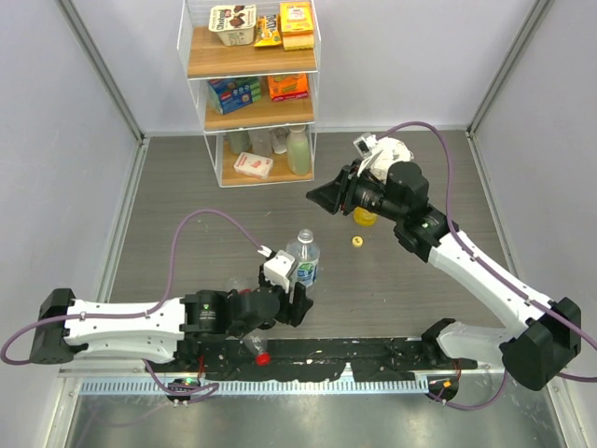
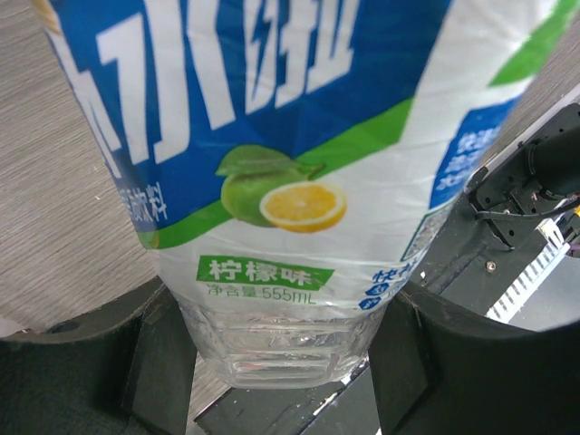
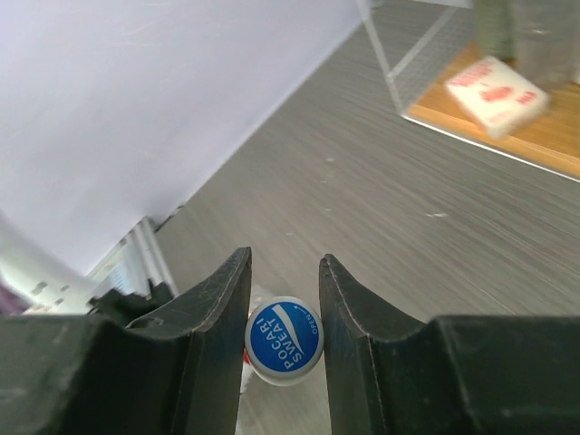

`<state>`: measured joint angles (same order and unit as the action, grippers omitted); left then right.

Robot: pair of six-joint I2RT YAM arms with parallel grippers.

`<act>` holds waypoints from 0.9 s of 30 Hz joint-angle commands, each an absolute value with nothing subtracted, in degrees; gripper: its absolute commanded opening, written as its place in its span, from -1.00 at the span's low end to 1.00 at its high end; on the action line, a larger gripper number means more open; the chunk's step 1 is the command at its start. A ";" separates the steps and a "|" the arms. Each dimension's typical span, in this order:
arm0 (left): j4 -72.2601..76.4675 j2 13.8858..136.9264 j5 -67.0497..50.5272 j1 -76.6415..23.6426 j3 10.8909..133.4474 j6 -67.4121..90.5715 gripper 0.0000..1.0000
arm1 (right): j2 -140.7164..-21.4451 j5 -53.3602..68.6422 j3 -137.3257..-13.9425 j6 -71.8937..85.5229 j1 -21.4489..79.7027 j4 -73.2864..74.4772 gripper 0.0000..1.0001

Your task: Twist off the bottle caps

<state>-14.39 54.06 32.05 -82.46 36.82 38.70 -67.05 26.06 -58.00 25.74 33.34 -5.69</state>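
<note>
From above, the left gripper (image 1: 300, 297) is closed on the lower part of the blue-label bottle (image 1: 302, 261), which is held up in the air above the table (image 1: 187, 187). The right gripper (image 1: 314, 196) hangs just beyond the bottle on the far side, pointing left; this view does not show how its jaws stand. The yellow bottle (image 1: 366, 218) peeks out from under the right arm, with the yellow cap (image 1: 356, 241) just near of it. The red cap (image 1: 263, 357) lies at the near edge below the left arm. A shelf (image 1: 250, 65) stands at the far side. The left wrist view shows both fingers (image 2: 168, 362) pressed against the bottle's clear base. In the right wrist view, the right gripper's jaws clamp the white cap (image 3: 284, 341), its blue-printed top facing the camera.
</note>
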 commanded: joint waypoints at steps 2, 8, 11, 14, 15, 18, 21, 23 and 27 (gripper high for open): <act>-13.10 50.98 35.86 -82.44 35.77 40.25 -1.00 | -70.04 13.54 -59.33 21.89 33.22 -0.35 -0.97; -14.06 48.87 37.53 -82.44 37.17 39.47 -1.00 | -77.34 8.89 -56.43 20.57 33.22 -0.35 -0.96; -14.15 47.99 37.35 -82.44 37.97 38.68 -1.00 | -82.16 7.30 -55.29 19.95 33.31 -0.35 -0.96; -14.24 47.81 37.00 -82.44 39.11 37.88 -1.00 | -85.95 7.47 -55.20 20.21 33.40 -0.35 -0.85; -14.24 47.81 37.00 -82.44 39.46 37.53 -1.00 | -87.35 7.30 -55.20 20.48 33.40 1.30 -0.83; -14.33 47.99 37.53 -82.44 39.81 36.83 -1.00 | -89.38 5.37 -54.84 20.65 33.84 2.02 -0.78; -14.24 47.99 37.71 -82.44 39.90 36.74 -1.00 | -90.44 3.61 -54.23 19.78 34.01 2.37 -0.65; -14.06 47.90 37.79 -82.44 39.90 36.74 -1.00 | -89.91 2.56 -54.05 19.60 34.10 2.55 -0.58; -14.06 47.99 37.88 -82.44 39.46 36.83 -1.00 | -87.98 1.32 -52.82 19.86 34.19 0.97 0.09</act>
